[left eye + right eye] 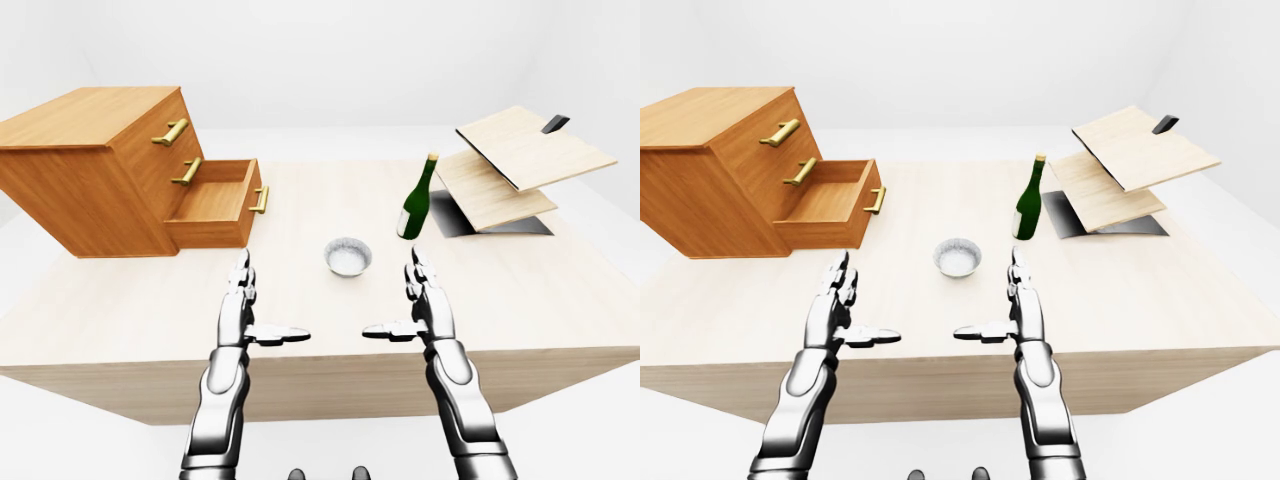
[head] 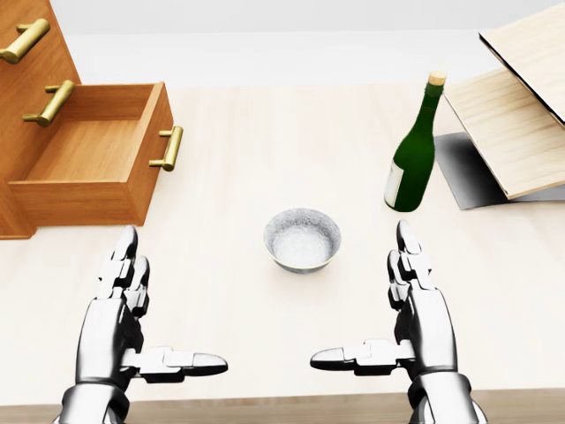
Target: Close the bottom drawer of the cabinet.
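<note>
A wooden cabinet (image 1: 85, 170) with three drawers stands at the left of the table. Its bottom drawer (image 1: 215, 205) is pulled out and empty, with a brass handle (image 2: 168, 148) on its face. My left hand (image 2: 132, 309) hovers open over the table's near edge, below and to the right of the drawer, apart from it. My right hand (image 2: 397, 305) is open too, mirrored at the right, thumb pointing inward. Neither hand holds anything.
A small metal bowl (image 2: 302, 239) sits between the hands, a little further in. A green bottle (image 2: 412, 150) stands upright to its right. Tilted wooden boards (image 1: 520, 160) on a dark stand occupy the table's right side.
</note>
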